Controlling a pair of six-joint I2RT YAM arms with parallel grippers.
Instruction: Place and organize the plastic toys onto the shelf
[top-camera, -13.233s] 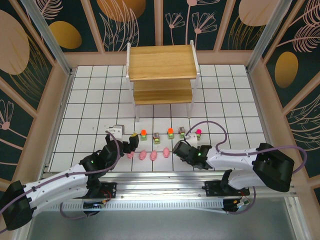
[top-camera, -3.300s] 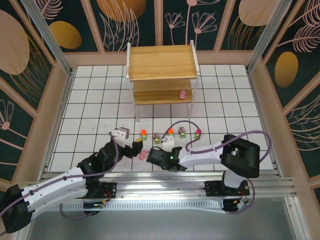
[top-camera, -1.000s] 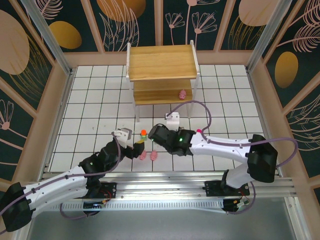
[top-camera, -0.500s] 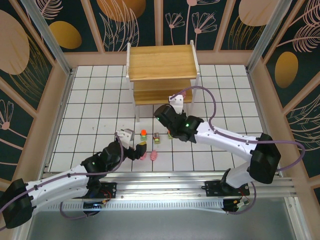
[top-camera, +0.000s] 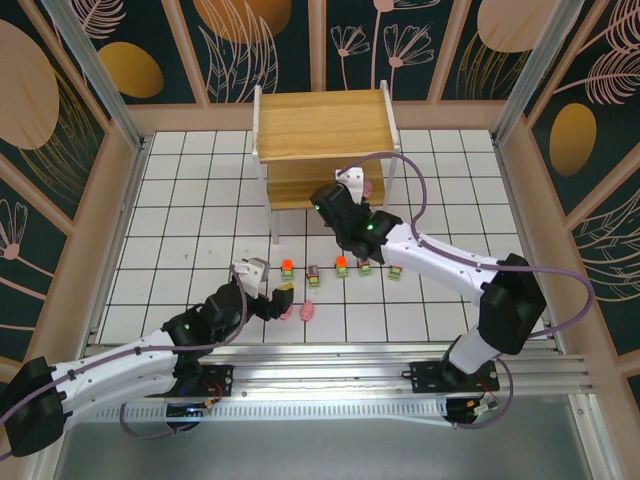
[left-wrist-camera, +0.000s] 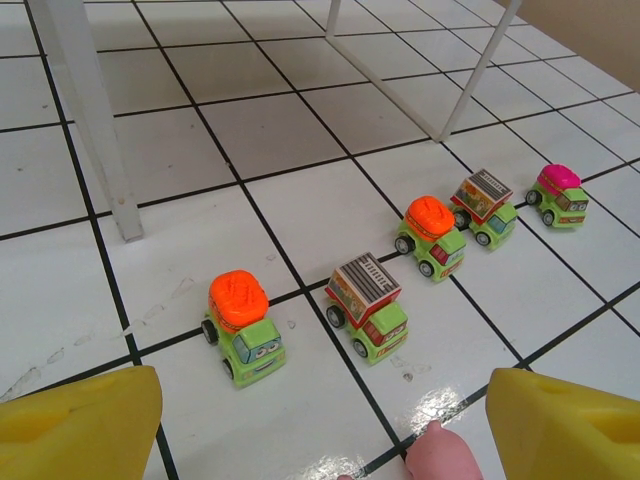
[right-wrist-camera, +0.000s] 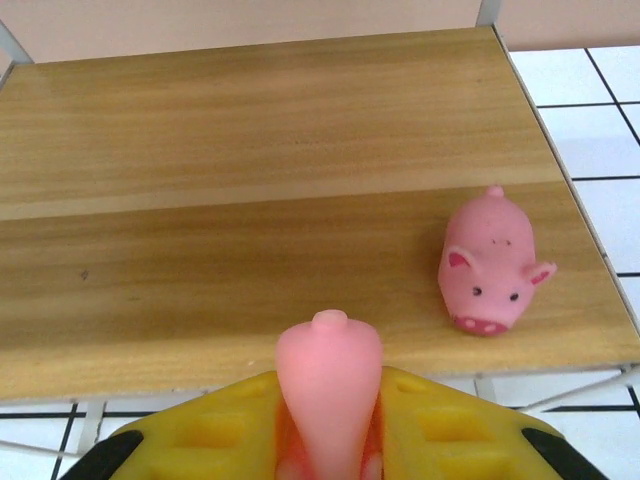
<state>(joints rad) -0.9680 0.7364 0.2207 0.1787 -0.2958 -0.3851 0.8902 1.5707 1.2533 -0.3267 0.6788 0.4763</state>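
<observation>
At the front edge of the shelf (right-wrist-camera: 250, 200), by its lower tier, the right hand (right-wrist-camera: 330, 440) pinches a pink pig (right-wrist-camera: 328, 365), best carried fully over the board and set left of the second pig (right-wrist-camera: 487, 262), while the left hand (left-wrist-camera: 320, 425) gapes wide near toy trucks (left-wrist-camera: 368, 305) on the worktop (left-wrist-camera: 300, 120).

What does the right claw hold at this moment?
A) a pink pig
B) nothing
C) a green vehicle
A: in the right wrist view the right claw is shut on a pink pig, just in front of the shelf.
</observation>
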